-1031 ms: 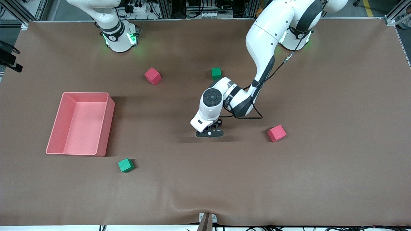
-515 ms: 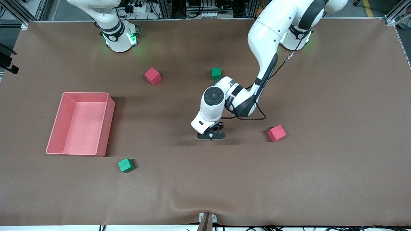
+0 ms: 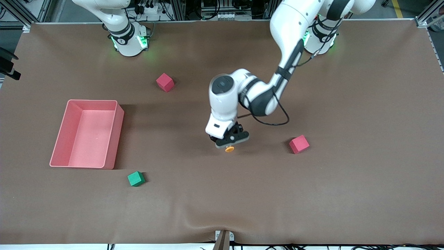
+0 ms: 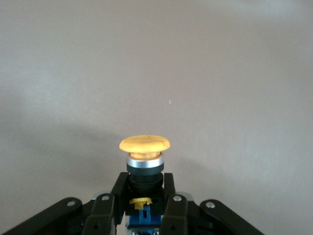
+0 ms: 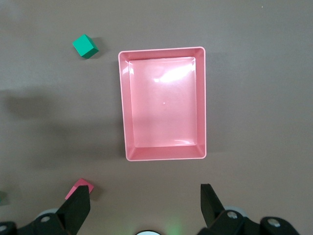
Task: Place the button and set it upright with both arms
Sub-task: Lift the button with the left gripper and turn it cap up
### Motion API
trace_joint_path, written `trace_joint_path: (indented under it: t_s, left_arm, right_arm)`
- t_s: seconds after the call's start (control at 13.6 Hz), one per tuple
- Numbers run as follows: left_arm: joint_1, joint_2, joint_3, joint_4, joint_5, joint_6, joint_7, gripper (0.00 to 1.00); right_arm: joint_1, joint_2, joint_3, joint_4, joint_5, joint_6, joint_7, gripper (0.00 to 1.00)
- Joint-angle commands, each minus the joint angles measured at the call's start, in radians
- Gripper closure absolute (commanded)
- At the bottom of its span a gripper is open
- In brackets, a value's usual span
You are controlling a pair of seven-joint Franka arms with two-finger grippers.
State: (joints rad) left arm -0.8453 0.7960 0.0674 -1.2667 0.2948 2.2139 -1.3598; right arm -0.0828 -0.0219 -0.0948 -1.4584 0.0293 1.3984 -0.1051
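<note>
My left gripper (image 3: 230, 140) is shut on the button (image 3: 229, 149), low over the middle of the table. In the left wrist view the two fingers (image 4: 120, 192) clamp the button's black and blue body. Its orange cap (image 4: 145, 143) and silver ring stick out past the fingertips over bare brown table. My left gripper (image 4: 145, 193) holds nothing else. My right gripper (image 5: 145, 208) is open and empty, high over the table near the right arm's base. Only a black part of it shows at the left edge of the front view, where the right arm's base and lower links also appear.
A pink tray (image 3: 116, 139) stands toward the right arm's end and also shows in the right wrist view (image 5: 162, 155). A green cube (image 3: 135, 178) lies nearer to the front camera than the tray. One pink cube (image 3: 164, 82) lies near the right arm's base, and another (image 3: 299, 144) lies beside my left gripper.
My left gripper has risen from the table and turned, and the orange cap now shows beneath it. The left arm's wrist now hides the green cube near it. The right arm has not moved.
</note>
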Motion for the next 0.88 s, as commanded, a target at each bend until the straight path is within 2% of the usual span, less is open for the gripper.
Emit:
trace_joint_path:
  t_s: [0.0, 0.07, 0.22, 0.52, 0.66, 0.81]
  left_arm:
    - [-0.077, -0.026, 0.034, -0.017, 0.174, -0.049, -0.238, 1.0]
    - [-0.099, -0.023, 0.035, -0.017, 0.231, -0.09, -0.26, 1.0]
    - [-0.173, -0.008, 0.038, -0.019, 0.43, -0.175, -0.376, 1.0]
    - [-0.21, -0.008, 0.043, -0.02, 0.475, -0.305, -0.456, 1.0]
    - [-0.236, -0.007, 0.043, -0.02, 0.551, -0.365, -0.606, 1.0]
    - [-0.25, -0.004, 0.043, -0.025, 0.569, -0.423, -0.705, 1.0]
  right_arm:
    - [-0.018, 0.003, 0.012, 0.003, 0.009, -0.006, -0.013, 0.0]
    - [-0.018, 0.004, 0.012, 0.003, 0.009, -0.006, -0.013, 0.0]
    - [-0.018, 0.004, 0.012, 0.001, 0.011, -0.006, -0.013, 0.0]
    - [-0.018, 0.005, 0.012, 0.001, 0.014, -0.006, -0.013, 0.0]
    - [-0.018, 0.005, 0.012, 0.001, 0.014, -0.006, -0.013, 0.0]
    - [-0.017, 0.005, 0.012, 0.001, 0.014, -0.006, -0.013, 0.0]
